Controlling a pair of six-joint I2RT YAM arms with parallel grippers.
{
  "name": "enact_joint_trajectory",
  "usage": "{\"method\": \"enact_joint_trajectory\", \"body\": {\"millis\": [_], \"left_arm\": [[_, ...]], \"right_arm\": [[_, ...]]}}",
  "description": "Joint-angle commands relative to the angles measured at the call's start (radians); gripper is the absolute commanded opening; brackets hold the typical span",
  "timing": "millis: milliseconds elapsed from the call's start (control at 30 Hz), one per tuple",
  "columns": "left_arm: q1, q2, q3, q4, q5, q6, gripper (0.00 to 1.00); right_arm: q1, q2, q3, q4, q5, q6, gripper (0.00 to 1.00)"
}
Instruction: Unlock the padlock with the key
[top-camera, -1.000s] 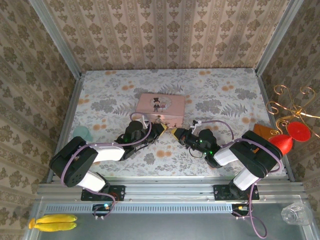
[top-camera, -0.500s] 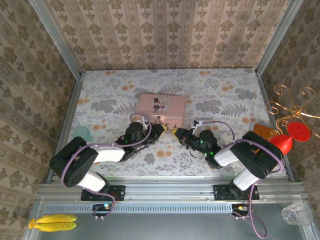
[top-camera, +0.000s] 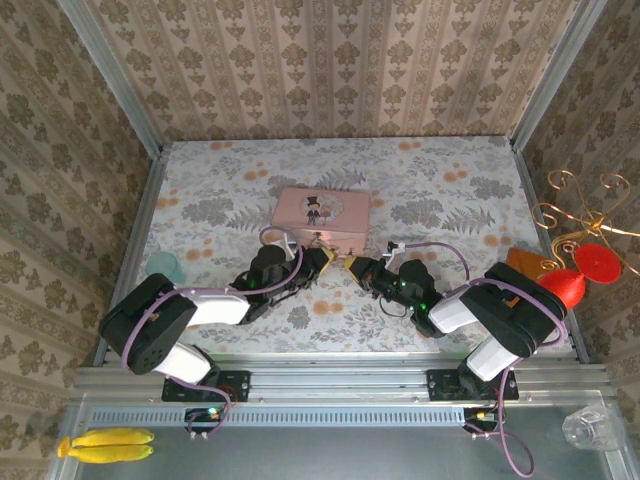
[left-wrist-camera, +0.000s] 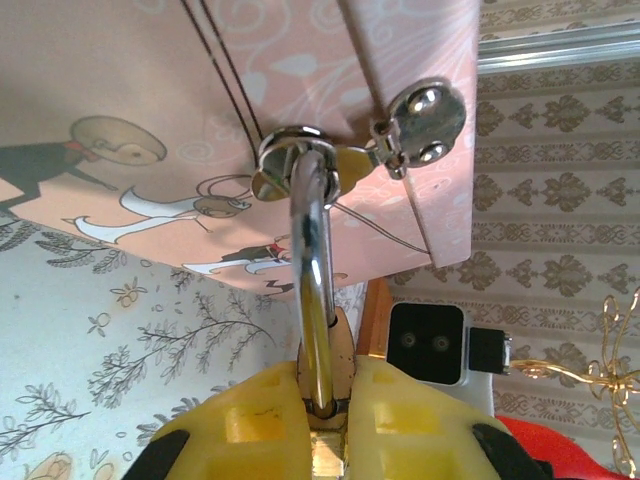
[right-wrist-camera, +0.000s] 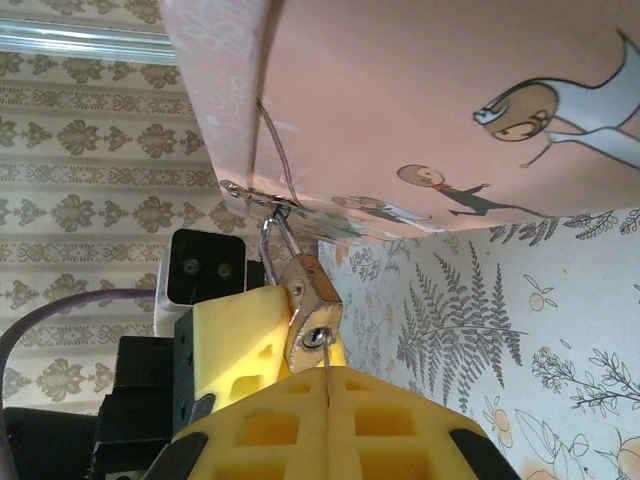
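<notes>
Pink tin (top-camera: 321, 212), bananas (top-camera: 105, 444), teal cup (top-camera: 161, 265)

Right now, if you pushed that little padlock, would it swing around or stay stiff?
The padlock would probably stay stiff in the left hand's grip, though its thin shackle only hangs through a ring on the pink tin's clasp. It looks like hard metal, so it should not bend. Small and shiny, it may be slippery, so it helps that the left hand pinches it.
</notes>
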Motion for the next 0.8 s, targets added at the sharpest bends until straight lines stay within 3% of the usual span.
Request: {"method": "enact_joint_trajectory", "body": {"millis": [0, 200, 767], "left_arm": [[-0.037, -0.015, 0.004, 0.181, -0.011, -0.008, 0.0], [-0.057, 0.026, -0.006, 0.242, -0.021, -0.037, 0.0], [-0.049, -0.015, 0.001, 0.17, -0.017, -0.005, 0.0]], "right_arm": [[0.002, -0.027, 0.0, 0.04, 0.036, -0.007, 0.0], [0.001, -0.035, 0.013, 0.041, 0.032, -0.003, 0.0], [-0.003, -0.04, 0.005, 0.038, 0.036, -0.009, 0.0]]}}
